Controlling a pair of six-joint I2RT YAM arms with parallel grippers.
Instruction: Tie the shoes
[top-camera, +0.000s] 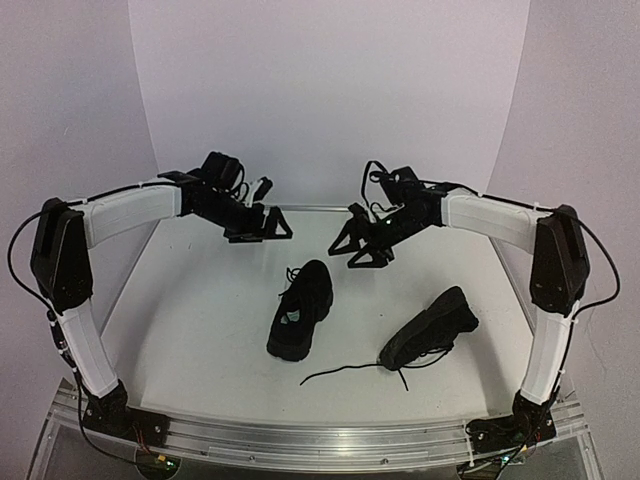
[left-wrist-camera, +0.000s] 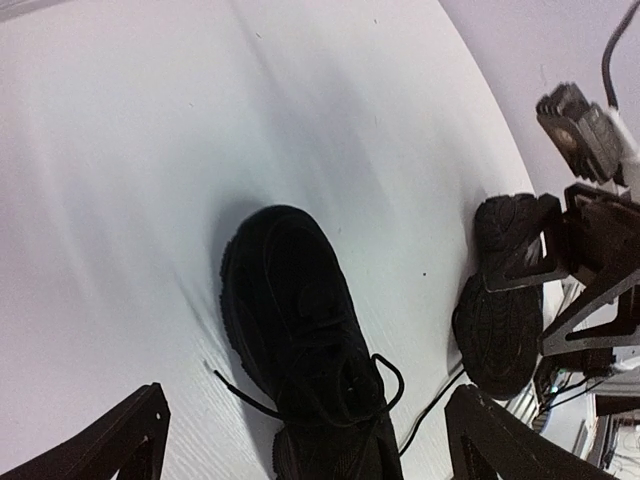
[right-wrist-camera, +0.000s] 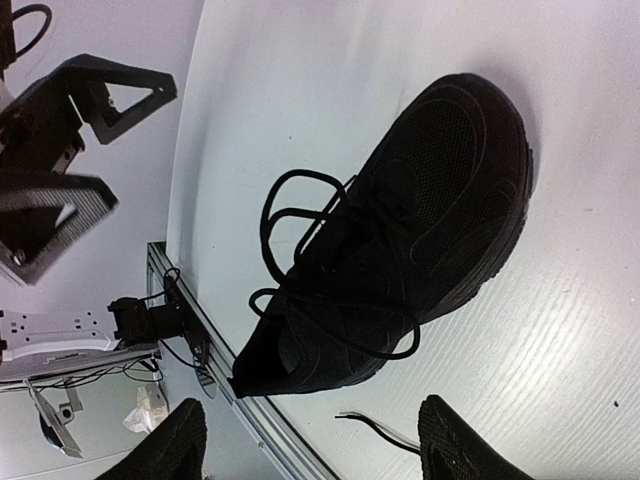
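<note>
1. The shoes lie on the white worktop (top-camera: 200, 300), near each other but not touching. The centre shoe (top-camera: 302, 312) stands on its sole. The right shoe (top-camera: 432, 326) leans over on its side, and the left wrist view shows its sole.
2. The left hand (top-camera: 265, 228) and the right hand (top-camera: 358, 248) hover beyond the shoes. Both have their fingers spread and pinch nothing.
3. I judge that the shoes are light, with a soft upper that gives under pressure. On this smooth worktop they probably slide when a lace is pulled, so one hand may need to hold the shoe steady.
4. The laces are thin, limp and black on black, so they are hard to see. On the centre shoe the lace loops (right-wrist-camera: 300, 210) stand free beside the tongue and are a good place to pinch. On the right shoe the loose lace (top-camera: 340, 372) trails over the worktop, and its end is easiest to take.
5. I can read no brand or writing. A pale patch shows inside the centre shoe, too small to tell.
</note>
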